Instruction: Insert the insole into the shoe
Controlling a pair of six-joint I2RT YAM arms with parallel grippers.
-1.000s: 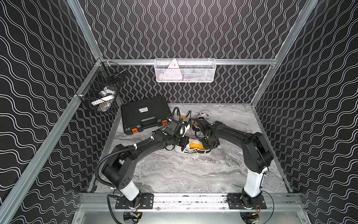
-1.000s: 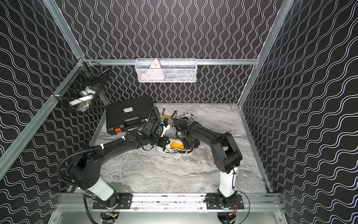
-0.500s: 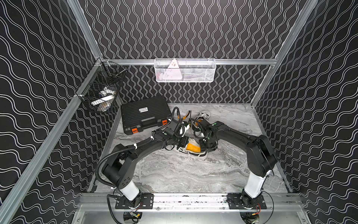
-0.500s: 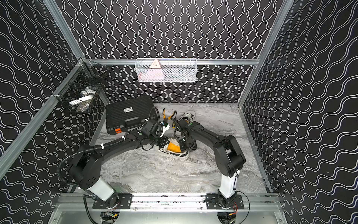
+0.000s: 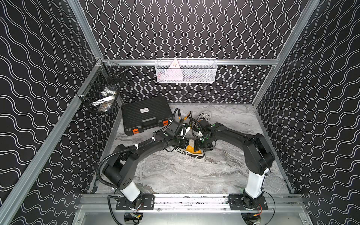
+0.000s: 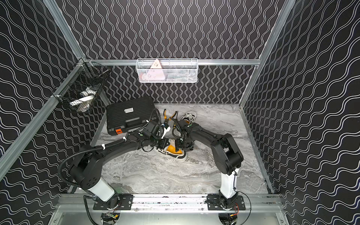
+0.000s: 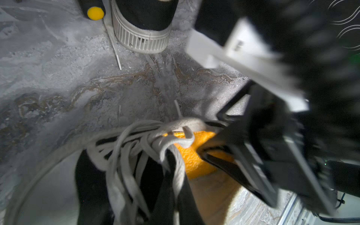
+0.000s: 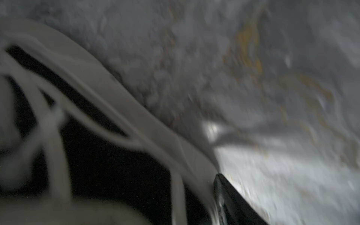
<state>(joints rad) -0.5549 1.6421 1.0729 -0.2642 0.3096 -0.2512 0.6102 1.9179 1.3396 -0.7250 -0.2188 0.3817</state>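
You see the shoe (image 5: 196, 156) mid-counter (image 5: 175, 175) w/ the orange insole (image 7: 192, 155) tucked in its opening, L end effector (image 5: 184, 144) pressed together by the laces (image 7: 136, 140), R end effector (image 7: 210, 136) spread over the insole.

Shoe (image 5: 194, 156) lies mid-table (image 5: 175, 175), w/ insole (image 5: 190, 149) in its opening. L gripper (image 5: 184, 145) is at shoe's left, R gripper (image 5: 199, 147) at its right. 2nd shoe (image 5: 205, 116) is behind, nr back wall, w/ hand tools (image 5: 188, 116) just left of it. Case (image 5: 145, 116) is back-left. Wire basket (image 5: 186, 71) hangs on back wall, mesh basket (image 5: 101, 93) on left wall.
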